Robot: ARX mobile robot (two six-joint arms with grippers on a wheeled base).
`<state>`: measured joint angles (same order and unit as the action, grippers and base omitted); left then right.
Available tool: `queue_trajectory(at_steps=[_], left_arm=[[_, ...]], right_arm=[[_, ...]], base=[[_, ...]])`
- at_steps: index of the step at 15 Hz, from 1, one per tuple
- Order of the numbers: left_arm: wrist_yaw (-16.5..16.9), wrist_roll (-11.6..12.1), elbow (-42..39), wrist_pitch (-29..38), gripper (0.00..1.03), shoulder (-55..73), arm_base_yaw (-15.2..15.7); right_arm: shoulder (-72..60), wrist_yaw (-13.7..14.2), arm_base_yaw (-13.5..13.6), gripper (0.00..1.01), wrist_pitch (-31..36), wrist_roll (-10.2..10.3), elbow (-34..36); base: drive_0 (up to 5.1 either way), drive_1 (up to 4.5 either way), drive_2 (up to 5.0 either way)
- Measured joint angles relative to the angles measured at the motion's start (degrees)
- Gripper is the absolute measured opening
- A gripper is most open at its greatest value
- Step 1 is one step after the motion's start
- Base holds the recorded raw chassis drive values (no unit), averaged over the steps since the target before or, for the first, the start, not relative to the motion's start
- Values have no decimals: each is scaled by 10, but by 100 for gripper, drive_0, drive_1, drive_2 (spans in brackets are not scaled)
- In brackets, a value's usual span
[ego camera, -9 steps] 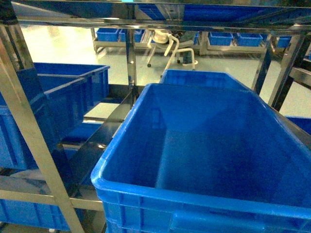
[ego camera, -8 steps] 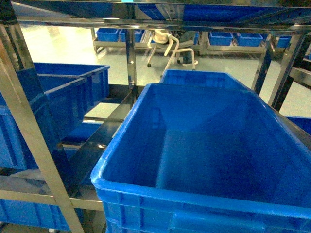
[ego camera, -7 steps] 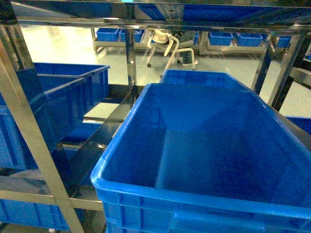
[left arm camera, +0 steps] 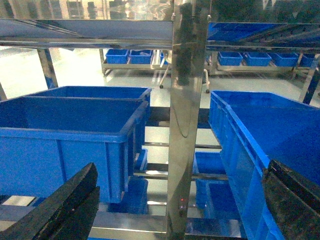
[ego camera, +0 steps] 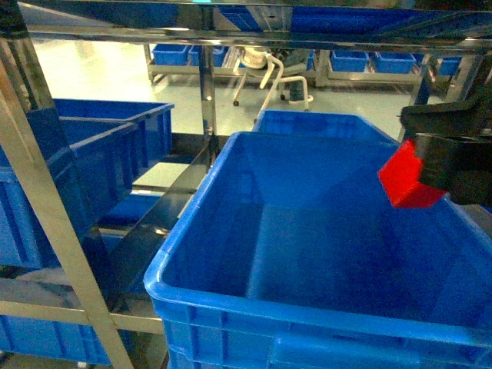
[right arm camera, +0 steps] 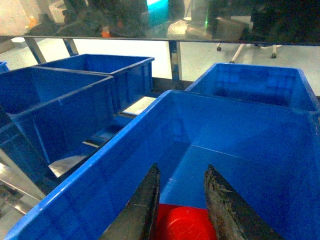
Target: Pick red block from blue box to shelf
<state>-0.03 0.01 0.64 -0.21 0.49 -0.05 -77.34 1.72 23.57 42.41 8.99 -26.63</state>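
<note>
Red block: a small red plastic toy brick with a round stud, pinched between the two dark fingers of the right gripper; in the right wrist view the stud sits between the finger tips.
Where it hangs: above the open interior of a large dark blue plastic crate, toward the crate's right side in the head view, not touching floor or walls.
Right gripper: clamped on the red block, its black body entering from the right edge of the head view.
Left gripper: two dark fingers spread wide at the bottom corners of the left wrist view, nothing between them.
Shelf: a rack of shiny steel uprights and rails; one reflective upright stands just ahead of the left wrist camera.
Other crates: more dark blue ribbed crates sit on the rack's levels to the left and behind.
</note>
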Motion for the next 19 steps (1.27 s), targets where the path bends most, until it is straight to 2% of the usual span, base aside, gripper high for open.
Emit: queue_trajectory(at_steps=[3,6,7,9,12,18,19], left_arm=[[0,0,0,0,98,0,0],[0,0,0,0,98,0,0],[0,0,0,0,98,0,0],[0,0,0,0,98,0,0],[0,0,0,0,98,0,0],[0,0,0,0,98,0,0],[0,0,0,0,98,0,0]], right_arm=[[-122,4,-12,21,14,-2,-69],[-192,22,-10,21,82,-30,-76],[-233,32,-17,21,89,-22,-83],[-256,34,-18,21,89,-14,-70],[-259,34,-18,21,112,-15,-81],[-276,34,-19,21,102,-15,-98],[-276,34,-19,26,100,-14,-102]], base=[[0,0,0],[0,0,0],[0,0,0],[0,0,0],[0,0,0],[0,0,0],[0,0,0]])
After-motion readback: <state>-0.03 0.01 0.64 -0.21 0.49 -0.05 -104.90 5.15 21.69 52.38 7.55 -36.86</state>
